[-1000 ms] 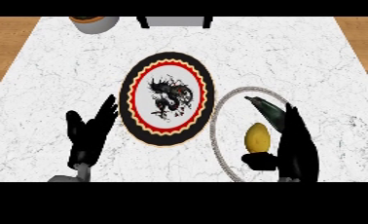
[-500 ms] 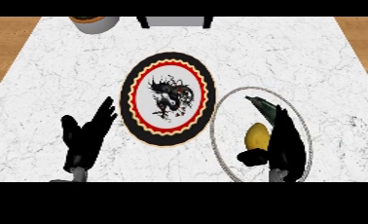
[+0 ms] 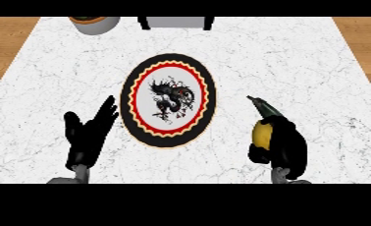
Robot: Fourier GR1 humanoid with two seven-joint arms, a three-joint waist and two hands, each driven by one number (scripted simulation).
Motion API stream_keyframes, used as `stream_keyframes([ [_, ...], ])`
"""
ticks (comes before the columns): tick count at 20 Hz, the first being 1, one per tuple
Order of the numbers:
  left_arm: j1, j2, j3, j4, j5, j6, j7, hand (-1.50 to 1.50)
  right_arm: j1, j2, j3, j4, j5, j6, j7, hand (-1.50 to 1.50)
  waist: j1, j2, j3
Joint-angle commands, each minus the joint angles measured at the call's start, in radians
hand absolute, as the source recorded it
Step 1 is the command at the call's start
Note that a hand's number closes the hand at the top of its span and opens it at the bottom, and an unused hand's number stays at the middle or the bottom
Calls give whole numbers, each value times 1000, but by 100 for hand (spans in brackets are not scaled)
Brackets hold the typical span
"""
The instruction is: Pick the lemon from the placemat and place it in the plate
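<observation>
The yellow lemon (image 3: 261,133) is at the lower right, and my right hand (image 3: 287,147) is shut on it, its fingers curled over the lemon's right side and bottom. A narrow dark green streak (image 3: 261,106) lies on the counter just above the lemon. At the centre lies a round flat piece (image 3: 168,100) with a black rim, a red ring and a dragon drawing, left of the lemon and apart from it. I cannot tell whether this is the plate or the placemat. My left hand (image 3: 88,139) rests open at the lower left, fingers up.
A grey pot (image 3: 95,23) stands at the counter's far left edge. Beside it is a grey block (image 3: 176,22) with a dark frame. The white marble counter (image 3: 304,58) ends in wood floor at both far corners.
The thin pale ring seen around the lemon in the earlier frames does not show now. The right hand's fingers have closed further round the lemon. The left hand has barely shifted.
</observation>
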Motion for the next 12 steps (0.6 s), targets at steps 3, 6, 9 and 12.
stream_keyframes([
  [3,-21,-6,25,-36,-2,5,61,0,-24,-2,-2,66,72,-36,-22,150,3,12,13],
  [6,-9,-17,9,-39,-1,1,43,0,-40,-46,-13,-36,127,-159,-82,150,-1,11,13],
  [9,-26,-18,-19,-41,-13,-5,71,0,-108,60,395,-31,212,-181,59,150,53,7,13],
  [12,-37,-26,-55,-29,-25,-35,47,0,-228,61,519,-19,176,-153,46,150,146,16,11],
])
